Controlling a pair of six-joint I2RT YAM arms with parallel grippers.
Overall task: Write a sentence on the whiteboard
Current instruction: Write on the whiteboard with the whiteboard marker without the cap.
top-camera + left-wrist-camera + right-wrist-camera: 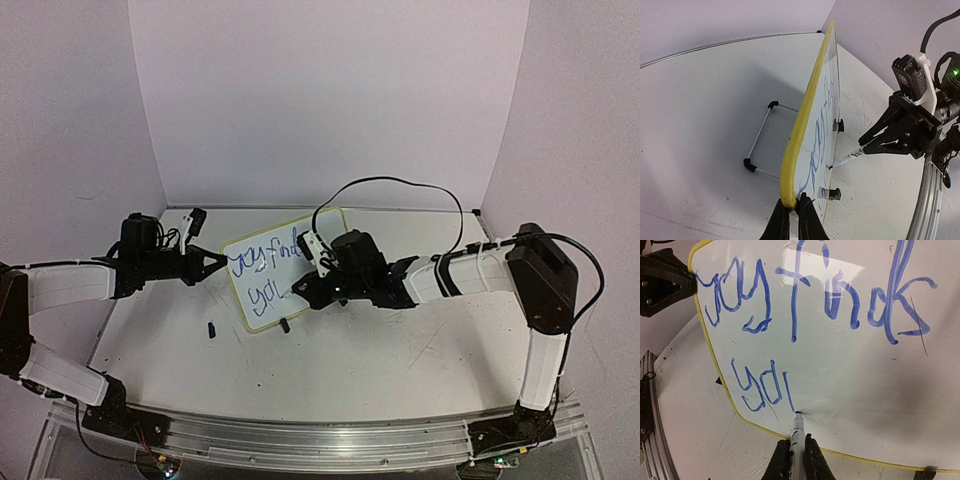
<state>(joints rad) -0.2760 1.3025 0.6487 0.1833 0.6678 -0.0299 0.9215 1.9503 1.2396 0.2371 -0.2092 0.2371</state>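
Right pincer, marker on whiteboard

Inventory, my own frame:
- My left arm: white shells, black joints.
- My right arm: the same, with a bulky black elbow housing.
- Thin black cable, looped.
- My left claw and right claw: matte black, tapering fingers.
- White camera bracket and green light.
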